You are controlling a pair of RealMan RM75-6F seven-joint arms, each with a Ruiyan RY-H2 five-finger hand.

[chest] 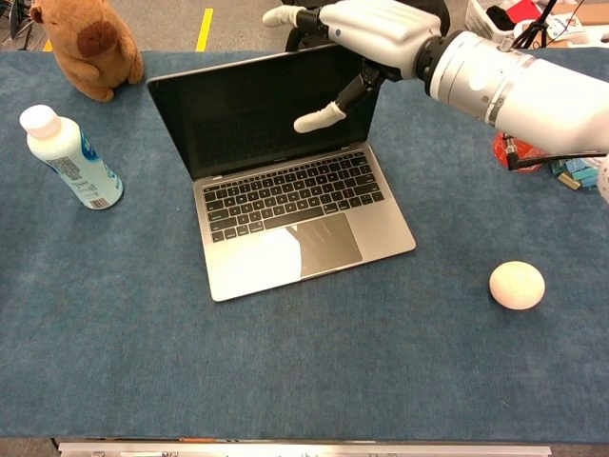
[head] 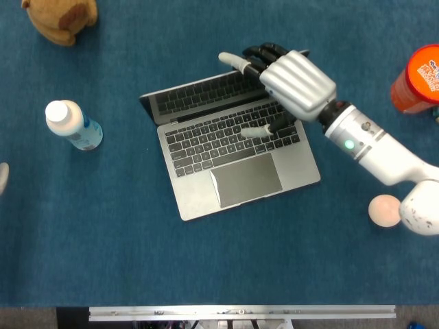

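Note:
An open grey laptop (head: 233, 157) sits mid-table, its dark lid (chest: 257, 114) standing up behind the keyboard. My right hand (head: 295, 82) reaches in from the right. Its fingers (head: 250, 58) hook over the lid's top edge, and the thumb hangs in front of the screen above the keys, apart from it. In the chest view the same right hand (chest: 371, 24) sits at the lid's upper right corner. A pale tip (head: 3, 179) at the left edge of the head view may be my left hand; too little shows.
A white bottle with a blue label (head: 72, 125) lies left of the laptop. A brown plush toy (head: 60, 18) sits at the far left corner. Right of the laptop are a pale ball (head: 384, 210) and an orange container (head: 417, 79).

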